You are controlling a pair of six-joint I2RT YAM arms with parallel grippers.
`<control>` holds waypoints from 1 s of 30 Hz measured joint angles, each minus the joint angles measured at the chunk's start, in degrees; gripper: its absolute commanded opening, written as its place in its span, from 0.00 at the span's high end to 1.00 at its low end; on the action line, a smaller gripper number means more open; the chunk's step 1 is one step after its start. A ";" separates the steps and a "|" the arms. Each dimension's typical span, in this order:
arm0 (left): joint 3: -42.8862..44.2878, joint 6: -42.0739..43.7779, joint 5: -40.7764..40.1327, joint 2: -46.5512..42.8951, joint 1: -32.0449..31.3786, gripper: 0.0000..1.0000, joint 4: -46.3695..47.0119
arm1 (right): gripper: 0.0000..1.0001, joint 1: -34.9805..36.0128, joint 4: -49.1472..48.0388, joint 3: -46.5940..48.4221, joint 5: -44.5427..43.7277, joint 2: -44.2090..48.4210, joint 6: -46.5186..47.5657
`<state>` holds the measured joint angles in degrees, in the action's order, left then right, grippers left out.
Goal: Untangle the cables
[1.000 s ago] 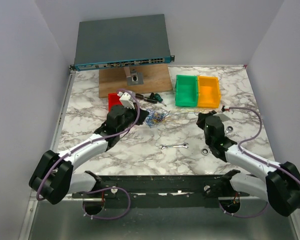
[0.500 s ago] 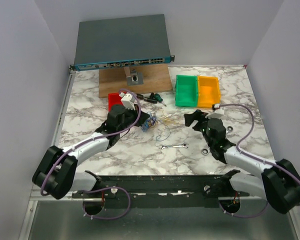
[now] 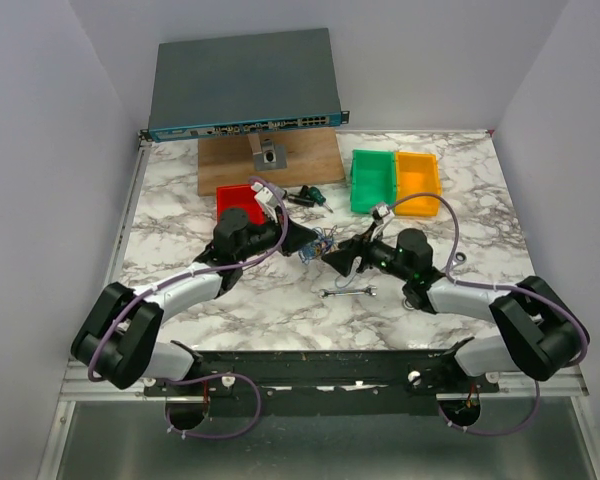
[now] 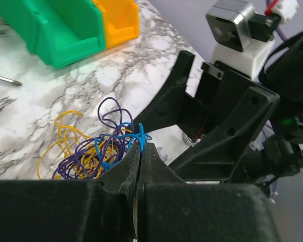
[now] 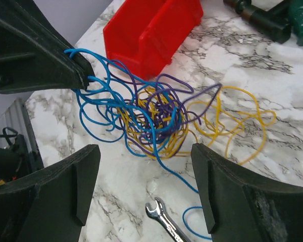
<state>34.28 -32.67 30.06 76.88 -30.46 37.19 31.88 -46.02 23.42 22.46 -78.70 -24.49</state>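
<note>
The left hand [image 4: 140, 147] is pinching a blue wire [image 4: 140, 132] at the edge of the cables [image 5: 156, 113]. The right hand [image 5: 144, 151] is spread wide, facing them. They hang mostly in the air. I think it should grab just one yellow loop [image 5: 245, 126] and pull slowly sideways, so no knot gets tight.

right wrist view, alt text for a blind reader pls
Tangled blue, purple and yellow cables hang above the marble table ahead of the open right tool; the left tool pinches a blue strand, upper left.
</note>
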 measured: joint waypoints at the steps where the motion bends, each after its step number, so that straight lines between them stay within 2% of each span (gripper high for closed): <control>1: 0.00 -0.22 1.16 0.39 -0.04 1.00 0.96 | 0.20 0.09 -0.39 0.20 0.70 -0.35 0.04; 3: 0.00 -0.68 2.97 1.11 -0.17 1.00 2.40 | 0.26 0.11 -1.05 0.66 1.97 -1.14 0.09; 5: 0.00 -1.20 4.35 1.70 -0.44 1.00 3.45 | 0.50 0.11 -1.31 0.83 2.64 -1.62 0.11; 7: 0.00 -1.53 5.29 2.05 -0.42 1.00 4.09 | 0.83 0.11 -1.20 0.98 2.71 -1.95 0.28; 8: 0.00 -1.70 5.62 2.14 -0.44 1.00 4.35 | 0.97 0.11 -0.87 1.20 2.43 -2.03 0.48; 12: 0.00 -2.14 6.58 2.32 -0.70 1.00 5.55 | 0.99 0.39 2.32 2.71 -4.74 -1.66 -0.61; 16: 0.00 -1.31 3.19 2.21 -1.18 1.00 3.52 | 0.99 2.43 7.80 2.91 -20.74 3.37 -5.20; 20: 0.74 -0.72 -5.75 0.48 -2.10 1.00 -3.04 | 0.99 4.22 16.20 2.86 -39.74 10.10 -13.62; 21: 0.83 -0.57 -7.65 -0.20 -2.10 1.00 -4.68 | 0.99 3.98 18.71 2.67 -46.99 11.50 -15.39; 25: 0.74 -0.42 -17.51 -4.48 0.39 1.00 -11.37 | 0.99 0.13 29.77 -0.28 -69.99 16.44 -25.00; 27: 0.59 -0.37 -21.55 -6.01 0.76 1.00 -13.42 | 0.99 0.20 34.42 -1.53 -76.83 18.40 -28.76; 30: 0.39 -0.24 -26.32 -7.61 0.76 1.00 -16.17 | 0.99 0.20 38.36 -2.10 -81.81 20.11 -31.39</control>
<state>34.68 -32.91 3.75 69.28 -29.69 21.02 32.08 -7.66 21.32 -59.35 -58.59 -55.88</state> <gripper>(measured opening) 0.012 0.038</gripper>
